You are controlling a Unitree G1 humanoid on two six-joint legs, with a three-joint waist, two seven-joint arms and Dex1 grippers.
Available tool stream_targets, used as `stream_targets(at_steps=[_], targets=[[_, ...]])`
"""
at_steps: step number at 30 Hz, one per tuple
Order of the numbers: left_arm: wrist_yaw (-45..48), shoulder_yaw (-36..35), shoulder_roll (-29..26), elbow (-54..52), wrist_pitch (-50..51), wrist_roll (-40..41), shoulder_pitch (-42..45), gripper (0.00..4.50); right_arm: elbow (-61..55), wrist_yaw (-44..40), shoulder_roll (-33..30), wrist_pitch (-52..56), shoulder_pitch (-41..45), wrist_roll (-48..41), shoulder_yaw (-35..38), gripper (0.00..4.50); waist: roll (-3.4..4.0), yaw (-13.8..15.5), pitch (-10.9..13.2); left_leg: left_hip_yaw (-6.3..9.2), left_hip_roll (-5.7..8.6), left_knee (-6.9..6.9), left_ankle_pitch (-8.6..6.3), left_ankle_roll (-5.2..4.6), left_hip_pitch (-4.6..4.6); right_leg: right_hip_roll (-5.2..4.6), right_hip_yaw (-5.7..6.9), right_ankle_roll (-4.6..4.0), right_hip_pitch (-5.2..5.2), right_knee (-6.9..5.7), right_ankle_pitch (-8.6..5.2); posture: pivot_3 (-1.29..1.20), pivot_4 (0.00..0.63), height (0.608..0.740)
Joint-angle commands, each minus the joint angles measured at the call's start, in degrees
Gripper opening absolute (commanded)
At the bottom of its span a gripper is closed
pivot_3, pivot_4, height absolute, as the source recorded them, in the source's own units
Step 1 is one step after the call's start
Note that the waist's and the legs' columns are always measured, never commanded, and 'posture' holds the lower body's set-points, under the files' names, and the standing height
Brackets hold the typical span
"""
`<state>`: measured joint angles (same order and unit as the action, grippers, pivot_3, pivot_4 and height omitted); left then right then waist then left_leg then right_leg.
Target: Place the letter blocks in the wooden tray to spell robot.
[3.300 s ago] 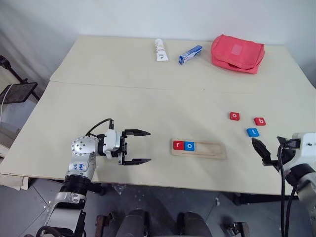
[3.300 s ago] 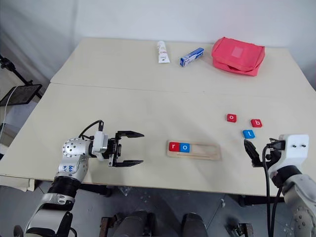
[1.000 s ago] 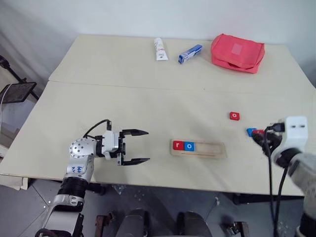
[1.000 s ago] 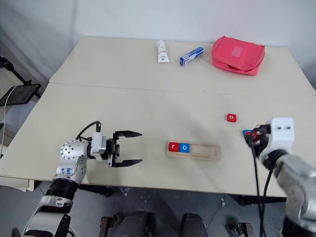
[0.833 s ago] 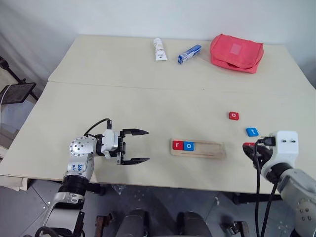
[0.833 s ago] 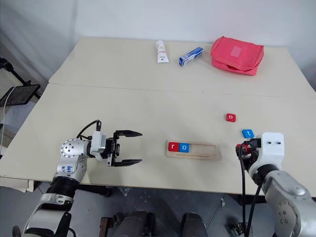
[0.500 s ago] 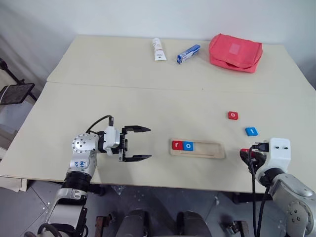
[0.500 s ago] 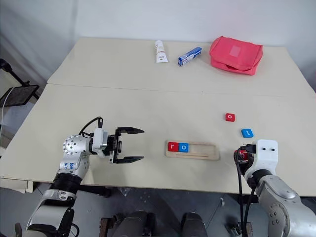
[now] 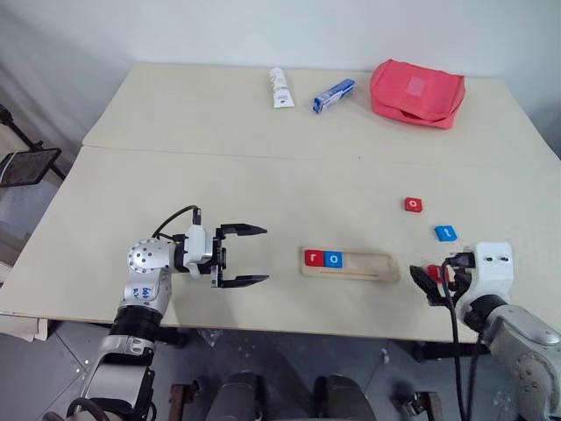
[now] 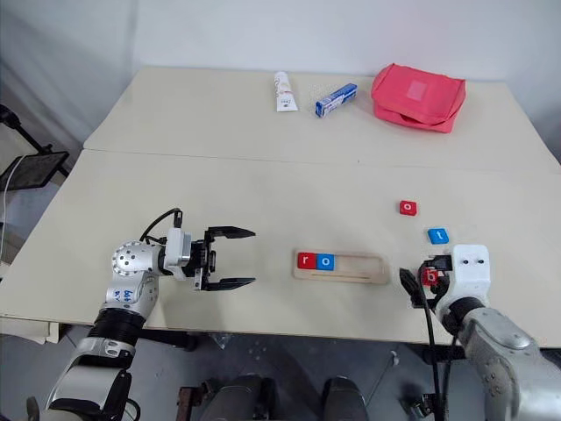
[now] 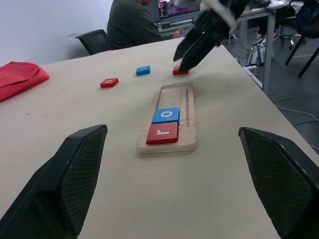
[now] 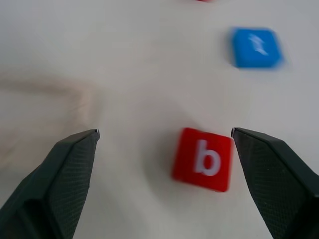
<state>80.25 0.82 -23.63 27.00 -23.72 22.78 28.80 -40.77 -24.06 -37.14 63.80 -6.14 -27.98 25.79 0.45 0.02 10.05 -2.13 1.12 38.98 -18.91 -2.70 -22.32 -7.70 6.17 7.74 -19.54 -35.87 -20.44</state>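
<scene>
- The right gripper (image 12: 164, 149) stands with its two fingers spread wide and pinches nothing; the red "b" block (image 12: 203, 159) lies flat on the desk between them, nearer to one finger and touching neither
- This "b" block sits near the front edge of the desk, just beside the right end of the wooden tray (image 9: 351, 265), so I judge it is staged there for the third place of the word
- The left gripper (image 9: 254, 255) hovers near the front edge, well apart from the left end of the tray, fingers spread and empty; it points toward the tray and seems only to wait
- The tray lies parallel to the front edge, and its groove holds two tiles at the left end: the red "r" block (image 9: 314, 258), then the blue "o" block (image 9: 333, 259) touching it; the rest of the groove is bare
- The blue "t" block (image 9: 445, 232) and the red "o" block (image 9: 413, 204) lie loose toward the right edge of the desk, behind the right gripper
- A white tube (image 9: 279, 87), a blue-and-white box (image 9: 334, 95) and a red pouch (image 9: 416, 91) rest along the far edge, away from the work
</scene>
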Motion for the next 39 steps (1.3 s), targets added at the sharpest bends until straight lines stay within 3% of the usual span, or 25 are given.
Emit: stream_targets(at_steps=[1, 6, 10, 17, 24, 27, 34, 39], targets=[[0.39, -0.58, -0.16, -1.76, -0.39, 0.83, -0.24, 4.50, 0.32, -12.42, -10.09, -4.38, -2.70, -2.12, -0.80, 4.48, -0.03, 0.07, 0.01, 0.00, -0.02, 0.01, 0.00, 0.00, 0.00, 0.01, 0.01, 0.00, 0.02, 0.03, 0.00, 0.00, 0.150, 0.740], [1.07, -0.74, -0.20, -1.14, -0.65, 0.93, -0.18, 4.50, 11.23, -21.91, -21.26, -13.63, 0.23, 0.97, -3.77, 4.48, -0.09, 0.09, 0.04, -0.03, -0.01, 0.04, 0.00, -0.02, 0.00, -0.02, 0.04, 0.02, 0.06, 0.09, 0.01, 0.00, 0.150, 0.740], [1.13, -0.97, -0.43, -1.70, -0.84, 0.97, -0.69, 4.50, 25.01, -31.68, -29.30, -26.40, 5.25, 6.95, -11.60, 4.48, -0.12, 0.03, 0.06, -0.06, -0.04, 0.05, 0.00, -0.01, 0.01, -0.02, 0.09, 0.02, 0.07, 0.12, 0.01, 0.00, 0.150, 0.740], [-0.55, -1.52, -1.31, -5.98, 0.00, 1.01, -3.70, 4.50, 43.79, -42.28, -30.50, -41.28, 16.80, 14.61, -23.78, 4.48, -0.16, -0.05, 0.09, -0.04, -0.03, 0.06, 0.00, -0.02, -0.04, -0.10, 0.25, 0.03, 0.07, 0.16, 0.02, 0.00, 0.150, 0.740], [-2.27, -1.77, -2.20, -8.89, 1.05, 0.96, -5.82, 4.50, 50.41, -45.63, -28.63, -45.69, 21.78, 17.62, -27.78, 4.48, -0.16, 0.09, 0.09, 0.00, -0.05, 0.10, 0.00, -0.01, -0.06, -0.15, 0.41, 0.04, 0.09, 0.17, 0.02, 0.00, 0.150, 0.740], [-3.18, -1.71, -2.44, -10.22, 1.42, 0.88, -6.63, 4.50, 51.80, -46.08, -26.96, -46.81, 22.90, 18.35, -28.63, 3.88, -0.16, 0.03, 0.09, 0.00, -0.07, 0.10, 0.00, -0.01, -0.06, -0.15, 0.49, 0.04, 0.09, 0.17, 0.02, 0.00, 0.150, 0.740], [-4.03, -1.77, -2.89, -10.04, 1.76, 0.68, -5.96, 4.50, 53.26, -44.90, -25.08, -48.04, 21.64, 18.38, -26.86, 1.52, -0.23, 0.01, 0.05, -0.02, -0.11, 0.17, 0.01, 0.01, 0.00, -0.14, 0.50, 0.04, 0.20, 0.18, 0.02, 0.00, 0.150, 0.740], [-4.11, -1.63, -3.10, -10.15, 1.95, 0.74, -5.72, 4.50, 48.22, -42.51, -22.86, -44.45, 21.35, 14.93, -22.57, 1.46, -0.30, -0.06, 0.02, -0.02, -0.11, 0.18, 0.01, 0.01, 0.00, -0.13, 0.50, 0.05, 0.20, 0.18, 0.02, 0.00, 0.150, 0.740]])
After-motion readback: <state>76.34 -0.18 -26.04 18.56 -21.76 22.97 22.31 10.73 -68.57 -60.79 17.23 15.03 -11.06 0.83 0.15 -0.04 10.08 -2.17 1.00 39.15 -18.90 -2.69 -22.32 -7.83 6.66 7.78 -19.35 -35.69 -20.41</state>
